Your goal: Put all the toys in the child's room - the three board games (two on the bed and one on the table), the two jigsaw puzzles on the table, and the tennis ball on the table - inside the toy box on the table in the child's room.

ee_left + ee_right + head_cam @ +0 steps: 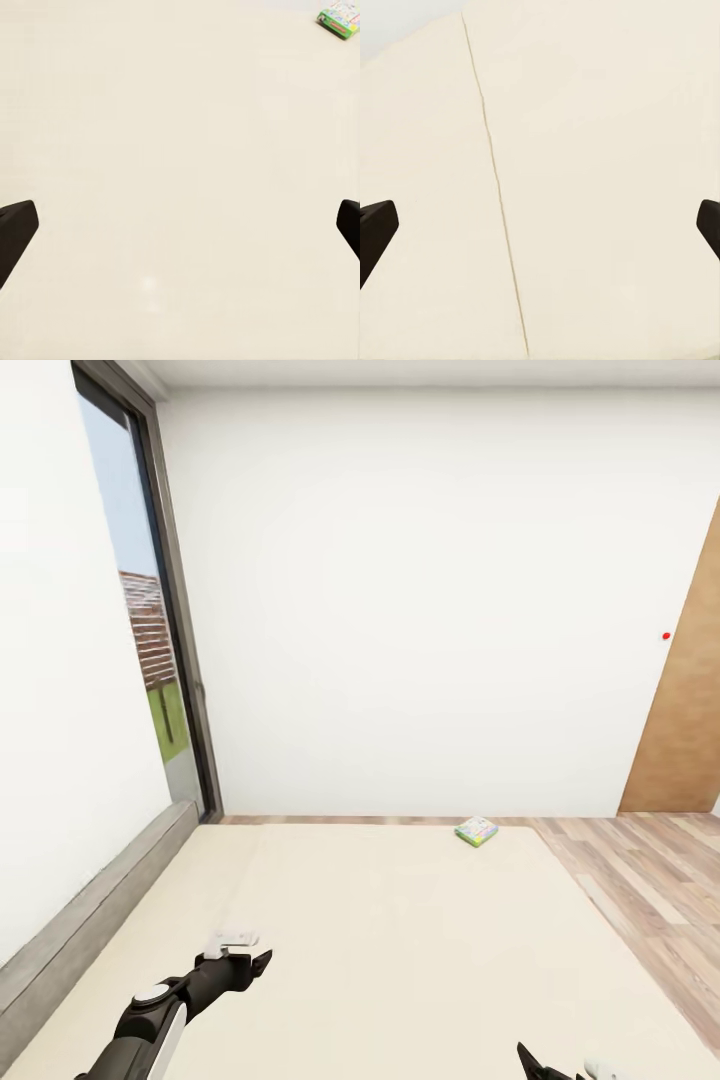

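Cream bed (400, 920) beneath both arms, board game at its far edge.
Left gripper (180, 225) hovers with fingers spread wide, empty; the green board game (476, 831) lies well beyond them, near the wooden floor (640, 870). Right gripper (540, 225) likewise spread, holding nothing.

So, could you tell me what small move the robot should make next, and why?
Probably roll the base forward along the bed: the board game lies at its far edge, well beyond the left gripper, whose fingers are spread over bare mattress.
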{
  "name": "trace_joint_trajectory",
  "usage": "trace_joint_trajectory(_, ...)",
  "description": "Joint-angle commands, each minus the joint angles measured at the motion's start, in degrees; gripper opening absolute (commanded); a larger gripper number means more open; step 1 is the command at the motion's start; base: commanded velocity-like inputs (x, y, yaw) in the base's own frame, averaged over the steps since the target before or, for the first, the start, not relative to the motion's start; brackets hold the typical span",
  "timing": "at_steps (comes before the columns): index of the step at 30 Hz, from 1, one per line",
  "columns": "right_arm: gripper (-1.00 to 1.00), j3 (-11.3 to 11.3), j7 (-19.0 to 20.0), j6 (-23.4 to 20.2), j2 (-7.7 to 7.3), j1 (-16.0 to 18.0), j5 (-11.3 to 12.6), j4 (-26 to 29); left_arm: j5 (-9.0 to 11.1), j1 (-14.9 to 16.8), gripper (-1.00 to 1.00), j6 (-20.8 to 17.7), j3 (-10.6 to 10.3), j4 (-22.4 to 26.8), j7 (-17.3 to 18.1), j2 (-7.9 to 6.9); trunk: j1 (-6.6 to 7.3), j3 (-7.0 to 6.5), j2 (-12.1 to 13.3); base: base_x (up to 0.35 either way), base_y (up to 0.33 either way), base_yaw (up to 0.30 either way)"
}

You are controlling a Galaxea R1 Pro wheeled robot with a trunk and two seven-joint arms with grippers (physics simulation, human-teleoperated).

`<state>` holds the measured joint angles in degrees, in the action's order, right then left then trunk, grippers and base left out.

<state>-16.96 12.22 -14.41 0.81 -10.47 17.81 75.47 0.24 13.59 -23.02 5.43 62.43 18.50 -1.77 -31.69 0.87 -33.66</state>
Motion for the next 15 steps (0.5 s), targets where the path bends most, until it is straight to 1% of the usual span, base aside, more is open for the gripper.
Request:
trace_joint_trajectory(1, 1.0, -0.2, 0.3, -0.4, 0.07, 0.0, 0.5, 0.1, 0.0, 0.0, 1.0, -0.4, 0.1, 0.1, 0.3, 0.01, -0.03, 0.09, -0.1, 0.0, 0.221, 0.0)
trace_joint_trajectory(10, 1.0, -0.2, 0.3, -0.4, 0.07, 0.0, 0.5, 0.1, 0.0, 0.0, 1.0, -0.3, 0.1, 0.1, 0.3, 0.01, -0.03, 0.09, -0.1, 0.0, 0.187, 0.0)
trace_joint_trajectory(15, 1.0, -0.2, 0.3, -0.4, 0.07, 0.0, 0.5, 0.1, 0.0, 0.0, 1.0, -0.3, 0.1, 0.1, 0.3, 0.01, -0.03, 0.09, -0.1, 0.0, 0.065, 0.0)
